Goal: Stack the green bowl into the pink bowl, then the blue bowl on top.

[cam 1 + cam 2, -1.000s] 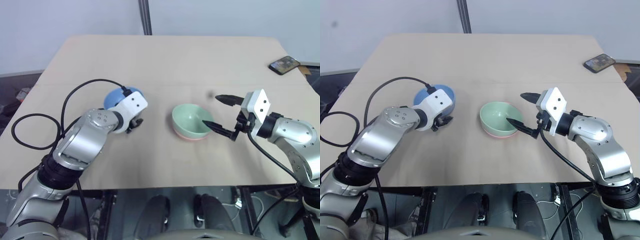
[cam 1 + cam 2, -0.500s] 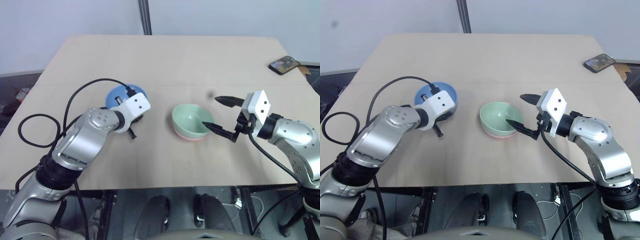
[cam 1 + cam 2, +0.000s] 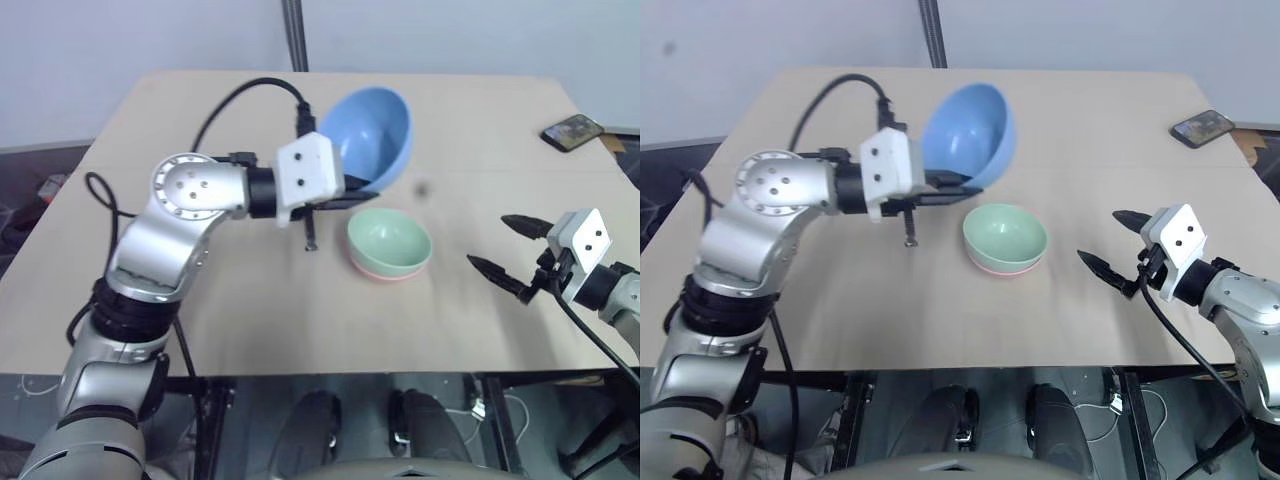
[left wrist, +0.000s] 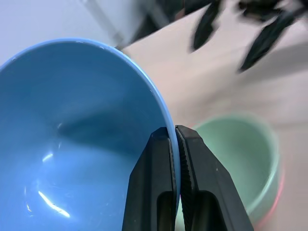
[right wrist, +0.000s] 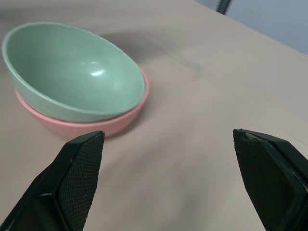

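— Where's the smooth round sky-blue bowl (image 3: 368, 135) right now?

— Up off the beige tabletop (image 3: 200, 290), tipped on its side so the hollow faces us. The left gripper (image 4: 174, 144) has its two black fingers pinched tight on the rim, one inside the wall, one outside. It hangs behind and a little left of the other two bowls.

— And those?

— The glossy pale mint-green bowl (image 3: 389, 238) sits nested in the plain salmon-pink bowl (image 3: 385, 271), only a pink rim showing under it. They're mid-table, upright, with nothing touching them.

— Much room around them?

— Plenty. Bare table on every side of the stack, and a broad strip runs to the near edge. The far right corner holds a dark phone (image 3: 570, 129), close to that edge and well apart from everything. A black cable (image 3: 245, 95) loops over the left arm, above the table.

— The right gripper (image 3: 505, 252)?

— Spread wide, holding nothing, out to the right of the stack with clear table between them, well back from the front edge.

— Do the wrist cameras add anything?

— The left one shows the pinch on the blue rim close up, with the green bowl just past it and lower. The right one looks between its parted fingers (image 5: 77, 168) at the stack, showing the green bowl seated slightly askew, its rim higher on one side.
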Action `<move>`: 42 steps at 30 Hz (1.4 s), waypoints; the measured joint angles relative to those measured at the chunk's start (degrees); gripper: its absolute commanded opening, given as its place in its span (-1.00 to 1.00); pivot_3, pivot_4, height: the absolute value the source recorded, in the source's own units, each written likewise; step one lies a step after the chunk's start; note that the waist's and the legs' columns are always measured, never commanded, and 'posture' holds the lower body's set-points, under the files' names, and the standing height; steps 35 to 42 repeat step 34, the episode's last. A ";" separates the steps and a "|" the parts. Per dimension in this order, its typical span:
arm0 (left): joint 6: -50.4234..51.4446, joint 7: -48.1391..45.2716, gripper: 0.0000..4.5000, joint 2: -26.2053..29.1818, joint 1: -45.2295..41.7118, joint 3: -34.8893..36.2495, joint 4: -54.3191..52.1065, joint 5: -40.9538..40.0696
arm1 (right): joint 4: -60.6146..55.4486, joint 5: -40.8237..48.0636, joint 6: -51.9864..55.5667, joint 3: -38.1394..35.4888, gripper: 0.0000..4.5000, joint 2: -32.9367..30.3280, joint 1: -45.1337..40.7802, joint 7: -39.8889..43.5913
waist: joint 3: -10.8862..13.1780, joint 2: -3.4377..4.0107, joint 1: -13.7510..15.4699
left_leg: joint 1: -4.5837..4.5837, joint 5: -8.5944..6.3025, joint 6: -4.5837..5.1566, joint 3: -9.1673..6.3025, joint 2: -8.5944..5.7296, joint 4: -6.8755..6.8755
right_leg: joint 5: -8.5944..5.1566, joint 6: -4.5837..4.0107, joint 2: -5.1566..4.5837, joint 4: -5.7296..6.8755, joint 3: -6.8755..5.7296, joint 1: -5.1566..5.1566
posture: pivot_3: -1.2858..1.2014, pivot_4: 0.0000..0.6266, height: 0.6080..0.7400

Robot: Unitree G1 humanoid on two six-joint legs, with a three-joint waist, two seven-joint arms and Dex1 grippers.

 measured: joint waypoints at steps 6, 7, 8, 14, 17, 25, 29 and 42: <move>3.09 -6.46 0.09 -1.54 -0.78 -4.62 4.30 -0.69 | -3.34 0.05 0.30 -0.11 1.00 0.10 1.66 -2.42 | 0.00 0.00 -0.10 | -0.02 0.00 0.00 0.01 0.10 0.00 | 0.00 0.01 0.12 0.01 0.05 -0.05 | 0.03 -0.52 1.00; 3.73 -6.91 0.28 -1.35 -0.96 -4.62 4.30 -0.84 | -3.48 0.07 0.34 -0.11 1.00 0.10 1.80 -2.49 | 0.00 0.00 -0.08 | -0.02 0.00 0.00 0.01 0.10 0.01 | -0.01 0.01 0.12 0.01 0.05 -0.04 | 0.03 -0.52 1.00; 5.12 -7.75 0.52 -1.02 -1.16 -4.47 4.29 -1.70 | -3.74 0.12 0.45 -0.12 1.00 0.10 2.18 -2.62 | 0.00 0.00 -0.06 | -0.02 -0.01 0.01 0.01 0.09 0.01 | -0.01 0.02 0.11 0.01 0.06 -0.04 | 0.03 -0.52 1.00; 11.50 -2.65 0.99 -2.18 -0.52 3.69 3.25 -6.35 | -3.76 1.09 1.45 0.17 1.00 1.29 2.09 -3.60 | 0.00 -0.01 -0.08 | -0.04 -0.01 0.01 -0.03 0.14 0.05 | -0.01 0.02 0.11 0.00 0.04 -0.04 | 0.03 -0.52 1.00; 13.50 2.89 0.99 -4.79 2.20 11.86 2.32 -10.30 | -2.72 1.39 1.52 1.55 1.00 1.71 0.54 -3.55 | -0.05 0.09 -0.32 | 0.02 0.00 0.00 0.01 0.17 0.03 | 0.00 0.02 0.10 0.00 0.11 -0.04 | 0.03 -0.52 1.00; 19.23 11.83 0.99 -3.20 23.33 28.12 -6.92 -18.88 | 7.15 2.65 -0.13 4.13 1.00 0.00 -3.85 3.78 | -0.03 0.01 -0.06 | 0.00 0.11 -0.20 0.05 0.22 0.05 | 0.01 -0.01 0.04 -0.03 0.12 -0.04 | 0.03 -0.52 1.00; 20.34 11.27 0.99 1.16 34.31 36.03 -11.49 -22.32 | 10.29 4.31 -0.58 -0.32 1.00 -4.44 -1.89 8.76 | -0.03 0.02 0.26 | -0.02 0.11 -0.21 -0.01 0.21 0.00 | 0.00 -0.04 -0.22 -0.08 0.01 -0.03 | 0.03 -0.52 1.00; 19.98 9.12 0.99 4.92 42.41 43.21 -12.14 -24.48 | 12.48 5.83 -0.32 -6.05 1.00 -9.58 1.38 13.96 | -0.05 0.01 0.22 | 0.11 -0.01 -0.01 -0.01 0.22 0.00 | -0.13 -0.26 -0.27 -0.08 -0.04 0.07 | 0.03 -0.52 1.00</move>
